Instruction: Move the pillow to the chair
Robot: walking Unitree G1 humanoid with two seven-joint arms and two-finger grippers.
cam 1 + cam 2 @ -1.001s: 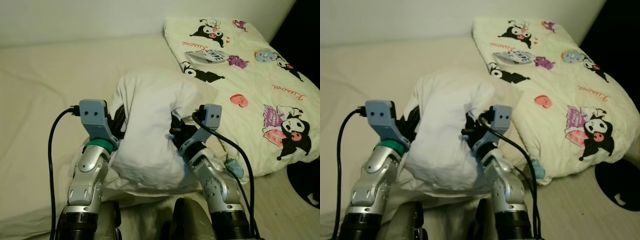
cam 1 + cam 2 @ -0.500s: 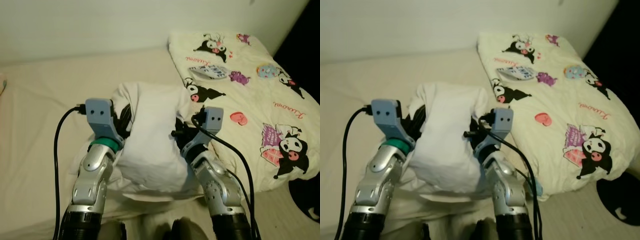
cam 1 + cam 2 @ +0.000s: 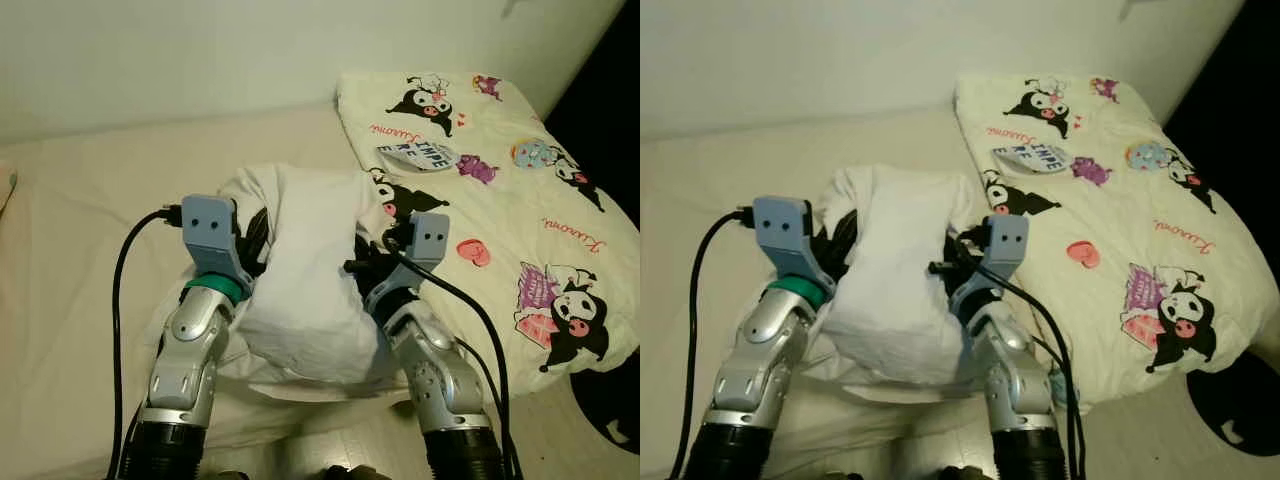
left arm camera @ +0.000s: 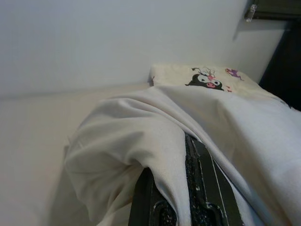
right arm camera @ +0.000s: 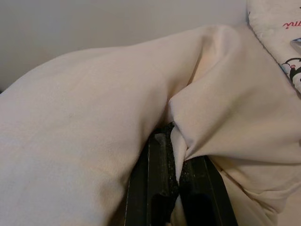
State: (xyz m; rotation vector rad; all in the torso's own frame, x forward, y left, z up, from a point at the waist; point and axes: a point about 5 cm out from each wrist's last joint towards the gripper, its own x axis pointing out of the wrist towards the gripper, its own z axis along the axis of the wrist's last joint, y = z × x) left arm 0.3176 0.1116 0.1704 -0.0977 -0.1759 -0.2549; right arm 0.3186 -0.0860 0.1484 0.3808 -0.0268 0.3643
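Fingers (image 4: 207, 188) of both arms pinch folds of the white pillow (image 3: 305, 270) between them.

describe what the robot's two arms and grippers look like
Both arms are jointed silver metal with black ribbed cuffs. The left arm has a green wrist ring; both the left and the right arm carry a blue-grey camera block trailing a black cable. The jaws are long, black and textured.
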